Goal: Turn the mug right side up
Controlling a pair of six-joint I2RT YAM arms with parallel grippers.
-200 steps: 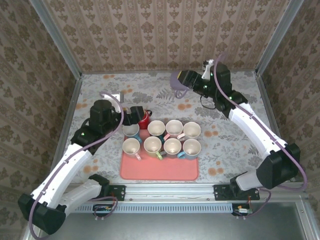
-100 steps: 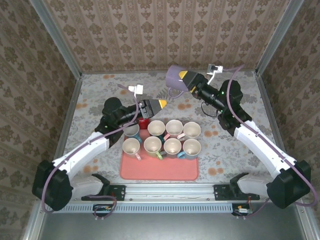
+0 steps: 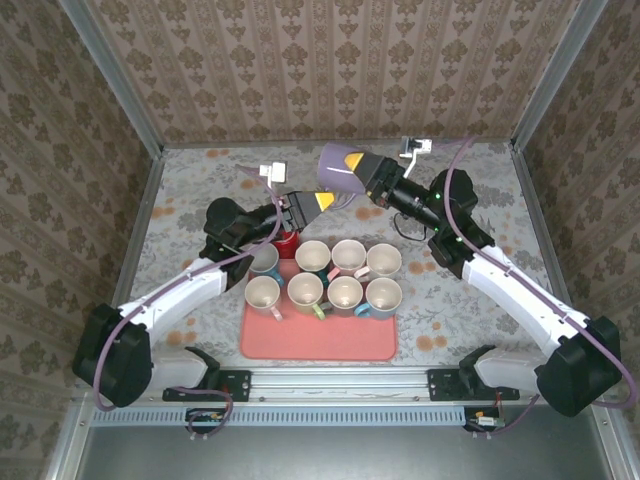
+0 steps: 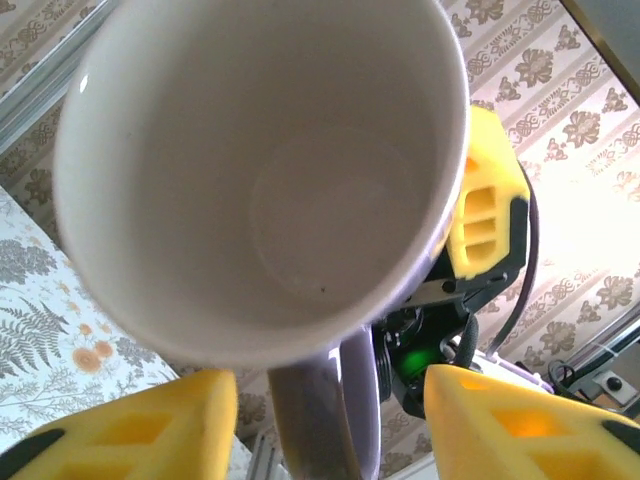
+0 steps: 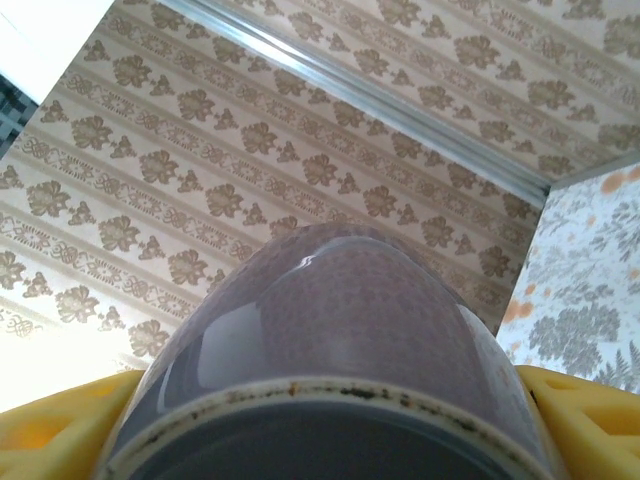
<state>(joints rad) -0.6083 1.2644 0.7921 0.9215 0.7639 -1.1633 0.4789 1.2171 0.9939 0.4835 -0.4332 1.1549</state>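
A purple mug (image 3: 335, 165) with a white inside hangs in the air on its side above the back of the table. My right gripper (image 3: 356, 170) is shut on its body from the base end, yellow fingers (image 5: 585, 410) on both flanks of the mug (image 5: 340, 330). The mug's mouth (image 4: 270, 170) faces my left gripper (image 3: 318, 202). The left gripper (image 4: 325, 425) is open, and its yellow fingers (image 4: 130, 425) stand either side of the purple handle (image 4: 325, 400) with a gap on each side.
A red tray (image 3: 320, 342) near the front holds several upright mugs. A red mug (image 3: 288, 243) and a blue-grey one (image 3: 263, 262) stand at its back left corner, under the left arm. Patterned walls close the back and both sides.
The left gripper rose from beside the red mug up to the purple mug, and its jaws narrowed round the handle. The right arm carried the mug leftward and tipped it sideways.
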